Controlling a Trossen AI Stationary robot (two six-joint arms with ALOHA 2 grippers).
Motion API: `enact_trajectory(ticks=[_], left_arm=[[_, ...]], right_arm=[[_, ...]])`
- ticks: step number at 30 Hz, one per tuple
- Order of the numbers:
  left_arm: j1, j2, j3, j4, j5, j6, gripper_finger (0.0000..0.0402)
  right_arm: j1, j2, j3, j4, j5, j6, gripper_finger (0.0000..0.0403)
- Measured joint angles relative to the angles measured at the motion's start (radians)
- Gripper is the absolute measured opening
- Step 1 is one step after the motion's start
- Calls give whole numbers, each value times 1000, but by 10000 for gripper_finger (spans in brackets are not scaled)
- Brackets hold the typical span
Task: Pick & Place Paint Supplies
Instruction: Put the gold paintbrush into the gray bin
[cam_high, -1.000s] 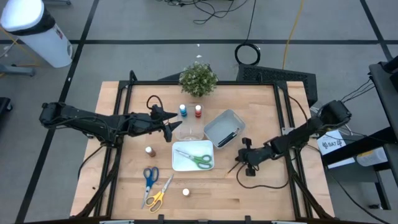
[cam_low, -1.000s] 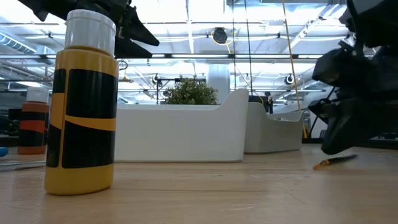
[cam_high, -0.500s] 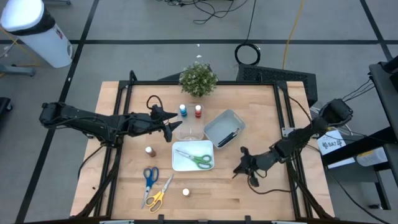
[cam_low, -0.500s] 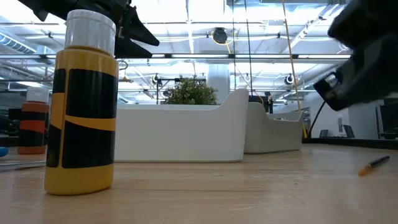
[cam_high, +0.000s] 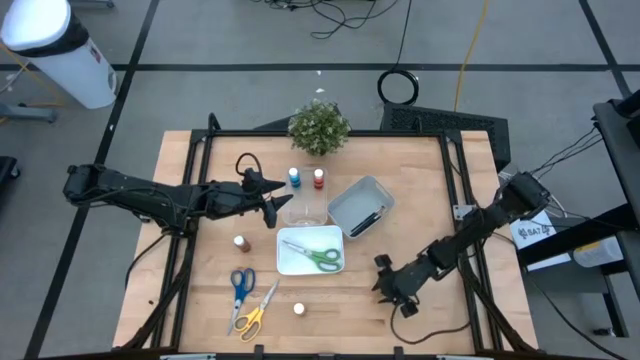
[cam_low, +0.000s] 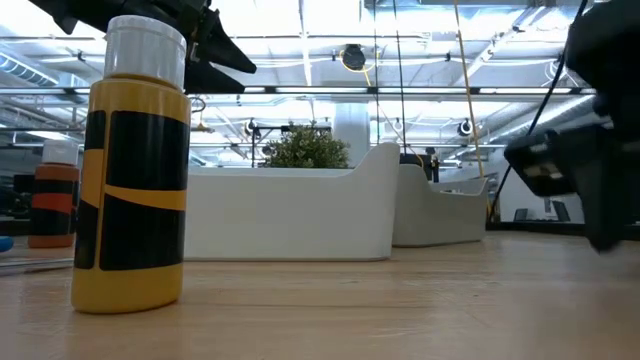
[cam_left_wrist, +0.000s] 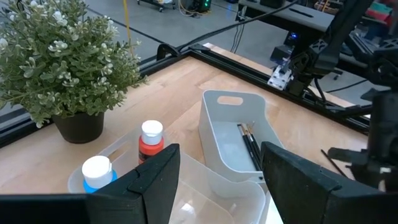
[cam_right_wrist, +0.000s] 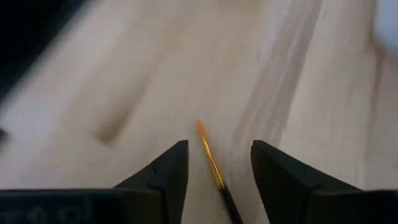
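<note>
A pale wooden tabletop (cam_high: 420, 180) with a dark metal frame stands on a grey floor (cam_high: 230, 40) crossed by dark taped lines. A white cylindrical bin (cam_high: 55, 50) sits off the far left corner. Black cables (cam_high: 345, 20) trail across the floor, and a coiled black loop (cam_high: 398, 86) lies just behind the tabletop. At table height, the room behind shows bright ceiling strip lights (cam_low: 300, 45) and metal framework

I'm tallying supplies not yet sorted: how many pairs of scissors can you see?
3. The green-handled scissors lie in the white tray; the blue-handled scissors and the yellow-handled scissors lie side by side on the table near its front edge. None seem hidden.
</note>
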Motion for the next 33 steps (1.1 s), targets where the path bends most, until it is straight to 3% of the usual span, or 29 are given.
enact_trajectory(ticks=[7,11,16,28,33], left_arm=[[0,0,0,0,0,-6,237],[0,0,0,0,0,-7,237],[0,0,0,4,0,-8,237],[0,0,0,4,0,-9,237],[0,0,0,4,-1,-8,237]], right_arm=[[30,66,32,-177,28,-1,117],[35,71,31,-298,27,4,72],[35,70,30,-331,32,1,9],[37,72,27,-311,101,15,2],[27,12,27,-239,113,16,1]])
